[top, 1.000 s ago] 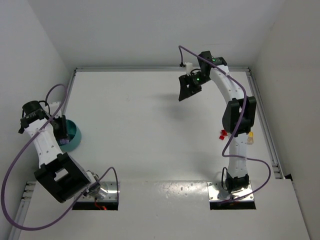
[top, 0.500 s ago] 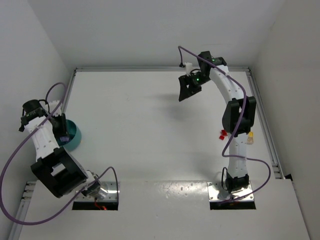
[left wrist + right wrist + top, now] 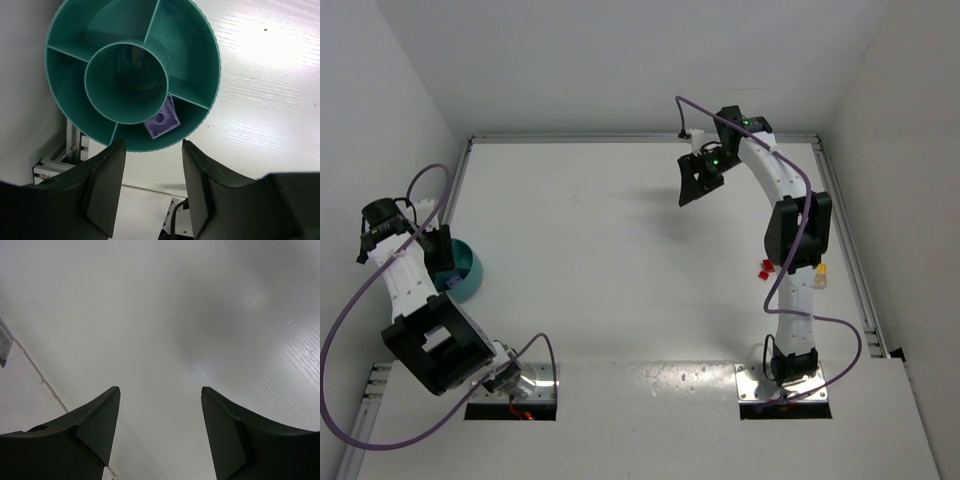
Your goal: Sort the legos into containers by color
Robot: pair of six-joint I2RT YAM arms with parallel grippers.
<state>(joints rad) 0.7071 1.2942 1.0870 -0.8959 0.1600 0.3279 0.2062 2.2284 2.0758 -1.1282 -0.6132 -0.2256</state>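
Note:
The teal bowl (image 3: 200, 60) with its divided compartments fills the left wrist view; in the top view the bowl (image 3: 468, 272) sits at the table's left edge. A pale purple brick (image 3: 162, 119) lies in the compartment nearest my left gripper (image 3: 152, 145). That gripper hangs open just above the bowl's rim with nothing between its fingers. My right gripper (image 3: 698, 178) is raised over the far middle of the table. It is open and empty, and only bare table shows between the right gripper's (image 3: 160, 389) fingers. Red bricks (image 3: 766, 268) and a yellow brick (image 3: 821, 274) lie beside the right arm.
A metal rail (image 3: 845, 240) runs along the table's right edge, close to the yellow brick. White walls close in the left, far and right sides. The arms' silver base plates (image 3: 790, 395) sit at the near edge. A purple cable (image 3: 350, 330) loops off the left arm.
My left arm has shifted slightly to the left over the bowl and its jaws have spread wider. The right arm has not moved.

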